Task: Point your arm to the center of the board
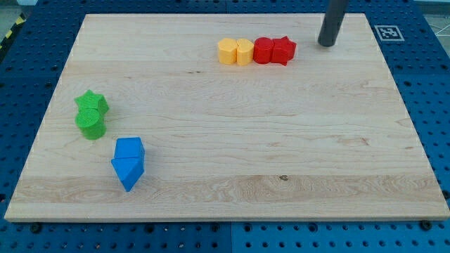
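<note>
Nearest the view's bottom, the front edge of the wooden board lay just inside the frame, and the blue perforated table under it was cut off on every side. Along that lower strip, a few dark spots showed under the board's edge, too small to make out.

On the board's left stood a blue pair: a blue triangular block touching a blue cube-like block just above it. Their exact outlines were hard to tell where they met. Farther up, a green round block touched a green star-like block.

The board's centre, the place the task names, was plain wood well apart from all blocks.

Toward the view's top ran a row of four touching blocks: a yellow block, a second yellow block, a red block and a red star block. The shapes of the first three were unclear.

My tip rested near the top right, just right of the red star block and apart from it; the rod had nothing in hold, and its upper part ran out of the frame.

Farthest off, a black-and-white square marker tag sat beside the board's top right corner, with no readable writing. At the top left a striped edge was barely visible.
</note>
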You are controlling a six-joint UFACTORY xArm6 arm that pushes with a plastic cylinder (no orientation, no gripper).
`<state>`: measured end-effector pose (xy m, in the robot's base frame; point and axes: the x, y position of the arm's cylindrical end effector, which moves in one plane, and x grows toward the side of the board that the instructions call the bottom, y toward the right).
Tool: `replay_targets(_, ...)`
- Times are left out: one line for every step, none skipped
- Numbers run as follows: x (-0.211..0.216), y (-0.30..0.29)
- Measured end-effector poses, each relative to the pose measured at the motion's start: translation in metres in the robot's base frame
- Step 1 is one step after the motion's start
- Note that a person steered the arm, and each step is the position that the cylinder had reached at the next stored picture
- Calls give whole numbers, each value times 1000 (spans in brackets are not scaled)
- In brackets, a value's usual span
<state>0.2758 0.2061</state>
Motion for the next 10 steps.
replay_targets(-12,38)
replay_targets(-12,92)
replay_targets(-12,139)
replay_targets(-10,139)
replay_targets(11,139)
replay_targets(46,125)
replay_targets(73,90)
replay_targets(87,63)
replay_targets(94,64)
replay_targets(96,64)
